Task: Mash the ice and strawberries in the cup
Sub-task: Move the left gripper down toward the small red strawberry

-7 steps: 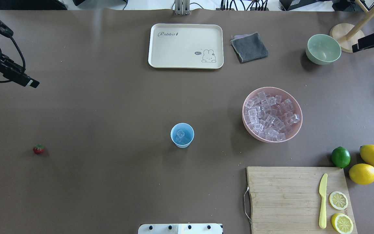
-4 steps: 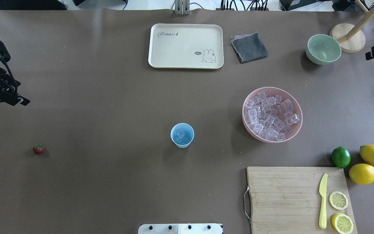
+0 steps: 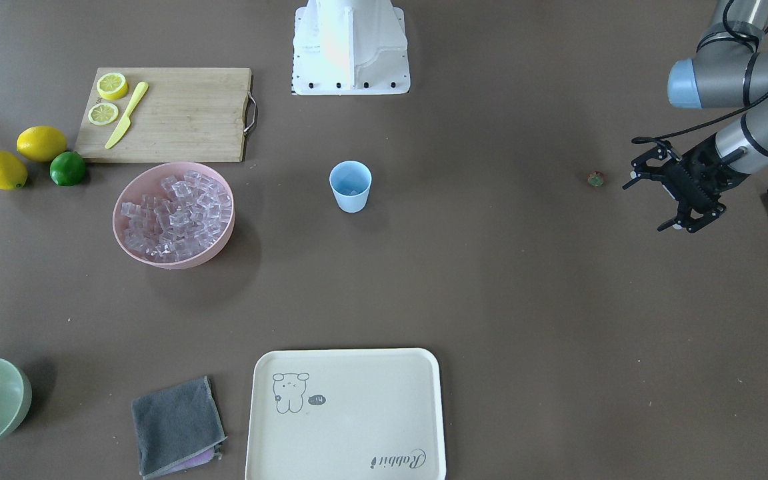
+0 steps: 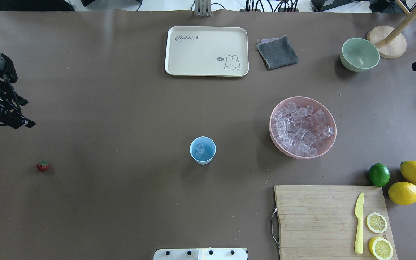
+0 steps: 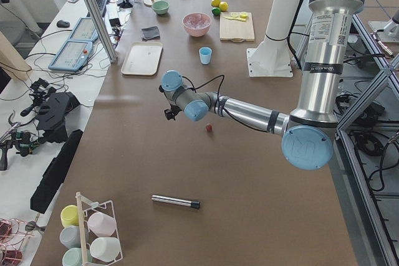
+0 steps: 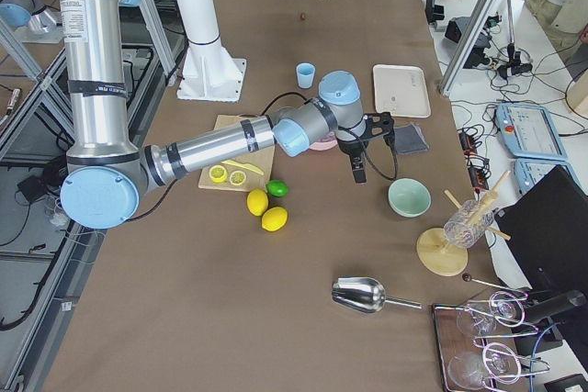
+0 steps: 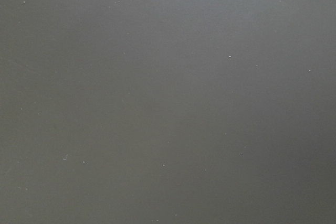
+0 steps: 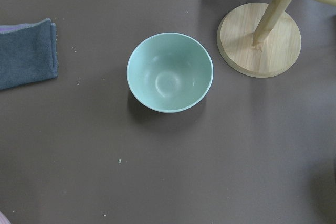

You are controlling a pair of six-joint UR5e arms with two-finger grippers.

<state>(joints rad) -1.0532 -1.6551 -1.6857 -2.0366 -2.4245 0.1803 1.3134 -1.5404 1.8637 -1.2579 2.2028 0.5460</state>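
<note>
Inside the tapered plastic cup [image 3: 351, 195] sit glassy ice cubes [image 4: 200, 147].

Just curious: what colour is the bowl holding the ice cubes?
Pink bowl; overhead view shows it best.

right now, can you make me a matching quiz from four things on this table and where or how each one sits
Things:
1. strawberry
2. cup
3. yellow knife
4. pale green bowl

Places or states:
a. lies on the cutting board
b. empty, next to the round wooden base
c. holds a few ice cubes
d. alone on the table, touching nothing else

Pairs: 1-d, 2-c, 3-a, 4-b
</note>
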